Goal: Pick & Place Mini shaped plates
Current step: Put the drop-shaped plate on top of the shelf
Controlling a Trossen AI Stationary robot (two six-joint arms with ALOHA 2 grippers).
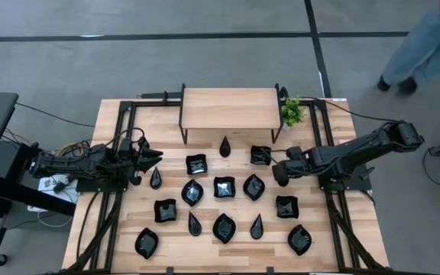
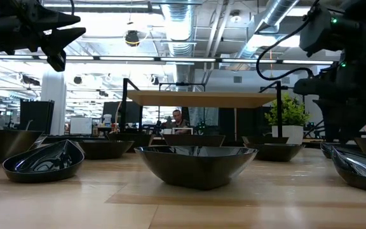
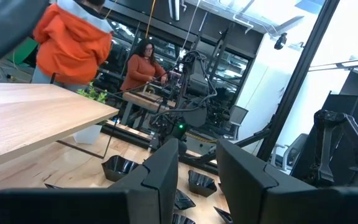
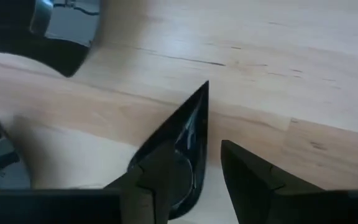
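Observation:
Several small glossy black plates lie spread over the wooden table (image 1: 113, 114), among them a square one (image 1: 224, 186), a leaf oval (image 1: 192, 192) and a teardrop (image 1: 225, 146). My right gripper (image 1: 279, 174) points steeply down at the table's right of centre, beside the square plate (image 1: 260, 155). In the right wrist view it (image 4: 197, 149) is open astride the rim of a pointed plate (image 4: 188, 124) that lies on the table. One finger (image 4: 160, 174) is over the bowl and the other (image 4: 247, 174) is outside, clear of the rim. My left gripper (image 1: 153, 156) hangs level above the table's left part, open and empty (image 3: 197, 146). My right gripper comes at the pointed plate from above, with one finger over its bowl near the rim (image 4: 199, 155). I cannot tell whether that finger touches the plate. The outer finger stands apart from the rim. The plate rests on the table.
A low wooden shelf (image 1: 230, 107) on dark legs stands at the table's far middle, with a small green plant (image 1: 292, 112) to its right. Black frame rails (image 1: 121, 145) run along both table sides. A person (image 1: 426, 46) walks on the floor beyond the far right corner.

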